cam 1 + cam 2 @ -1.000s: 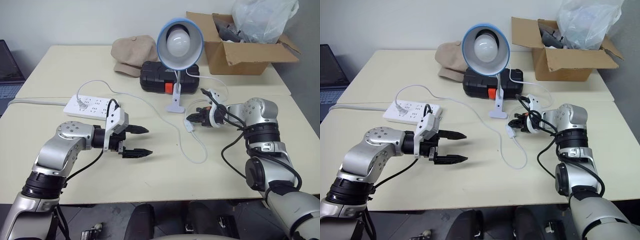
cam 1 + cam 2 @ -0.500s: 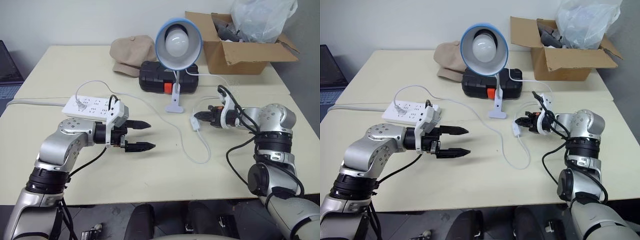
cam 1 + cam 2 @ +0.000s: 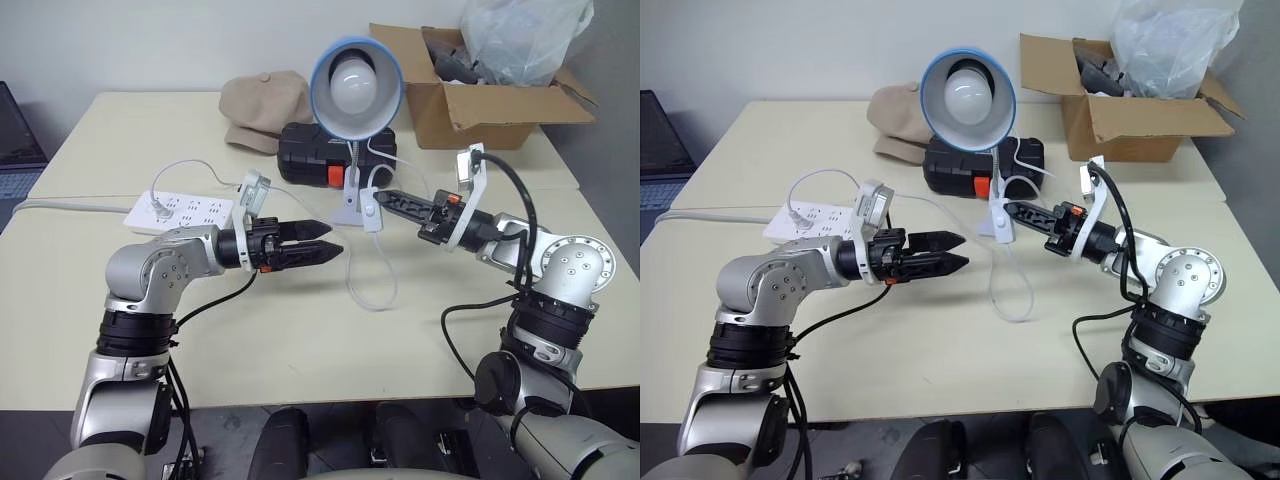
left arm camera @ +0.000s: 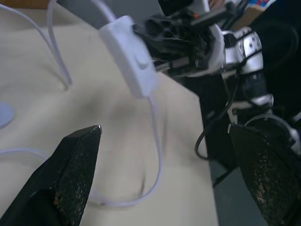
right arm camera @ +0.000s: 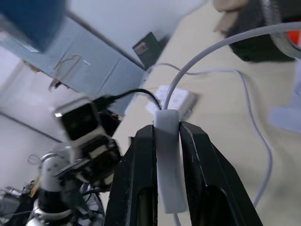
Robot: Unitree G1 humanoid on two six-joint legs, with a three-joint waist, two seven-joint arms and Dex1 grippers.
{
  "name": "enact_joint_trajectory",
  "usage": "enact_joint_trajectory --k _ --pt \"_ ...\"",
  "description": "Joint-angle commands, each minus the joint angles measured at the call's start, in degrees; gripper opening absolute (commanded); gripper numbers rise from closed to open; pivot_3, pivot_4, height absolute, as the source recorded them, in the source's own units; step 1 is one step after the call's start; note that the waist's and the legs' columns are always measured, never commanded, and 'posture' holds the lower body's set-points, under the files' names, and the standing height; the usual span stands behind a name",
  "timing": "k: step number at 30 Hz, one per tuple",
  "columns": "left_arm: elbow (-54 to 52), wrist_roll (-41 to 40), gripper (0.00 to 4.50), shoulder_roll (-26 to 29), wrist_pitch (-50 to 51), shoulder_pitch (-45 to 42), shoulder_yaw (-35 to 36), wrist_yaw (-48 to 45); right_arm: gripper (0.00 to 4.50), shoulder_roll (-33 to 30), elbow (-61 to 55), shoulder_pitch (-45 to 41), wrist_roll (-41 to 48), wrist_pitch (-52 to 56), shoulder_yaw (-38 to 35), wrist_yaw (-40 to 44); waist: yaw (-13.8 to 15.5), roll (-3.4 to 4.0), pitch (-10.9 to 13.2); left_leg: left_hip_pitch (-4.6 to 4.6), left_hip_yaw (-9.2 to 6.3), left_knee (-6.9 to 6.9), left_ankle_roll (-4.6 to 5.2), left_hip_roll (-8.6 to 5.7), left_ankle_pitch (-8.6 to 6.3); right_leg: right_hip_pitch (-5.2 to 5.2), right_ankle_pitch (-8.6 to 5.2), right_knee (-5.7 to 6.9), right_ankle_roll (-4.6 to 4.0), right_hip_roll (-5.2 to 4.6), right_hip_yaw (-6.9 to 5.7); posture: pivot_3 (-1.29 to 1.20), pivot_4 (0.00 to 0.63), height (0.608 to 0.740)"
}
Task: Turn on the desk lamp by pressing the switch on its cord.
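You have the right gripper [image 3: 385, 198] clamped on the switch [image 3: 373, 211], lifting it clear of the table beside the desk lamp [image 3: 356, 90] base, apparently so the wide-open, empty left gripper [image 3: 325, 239] nearby can press its rocker.

The lamp's [image 3: 356, 78] base [image 3: 347, 214] sits partly behind the lifted switch [image 3: 373, 212]. The bag [image 3: 525, 35] runs past the top edge. The box's [image 3: 470, 105] contents are unclear.
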Motion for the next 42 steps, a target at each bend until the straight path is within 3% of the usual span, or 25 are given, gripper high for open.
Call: enact_joint_trajectory --k 1,12,23,30,42 --pt "0.54 -4.56 4.5 -2.26 3.97 -2.74 2.8 1.72 0.37 0.83 -3.72 0.33 5.72 1.06 -1.54 -1.07 -0.08 0.0 0.0 0.02 0.0 -0.01 0.0 0.01 0.0 0.0 0.0 0.0 0.0 0.01 0.02 0.0 0.15 0.74" --pt "2.4 -15.04 4.5 -10.11 13.13 -4.91 9.85 10.03 0.37 1.03 -4.68 0.57 15.43 2.46 -1.34 -7.3 -0.08 0.0 0.0 0.02 0.02 0.0 -0.03 0.0 0.01 0.0 0.0 0.0 0.0 0.0 0.05 0.0 0.15 0.74" --pt "2.05 -16.42 4.5 -10.48 13.33 -4.0 9.14 9.91 0.37 -2.0 -2.91 0.48 24.5 0.13 1.62 -13.2 -0.08 0.0 0.0 0.02 0.04 0.0 -0.03 -0.01 0.02 0.0 0.0 -0.01 0.0 0.0 0.06 0.0 0.15 0.74" --pt "2.33 -16.52 3.39 -10.46 13.02 -3.98 8.05 7.07 0.37 -4.89 -2.08 1.45 30.84 -3.38 5.03 -16.75 -0.08 0.0 0.0 0.02 0.06 0.0 -0.03 -0.01 0.02 0.0 0.0 -0.03 0.0 0.0 0.08 0.0 0.15 0.74" --pt "4.17 -14.08 0.93 -10.21 9.92 -3.33 5.79 2.94 0.37 -11.98 -1.8 3.51 42.56 -11.25 12.83 -21.9 -0.05 -0.01 0.0 0.0 0.09 -0.01 -0.02 -0.01 0.01 0.0 -0.01 -0.06 0.02 0.0 0.1 0.0 0.15 0.74"
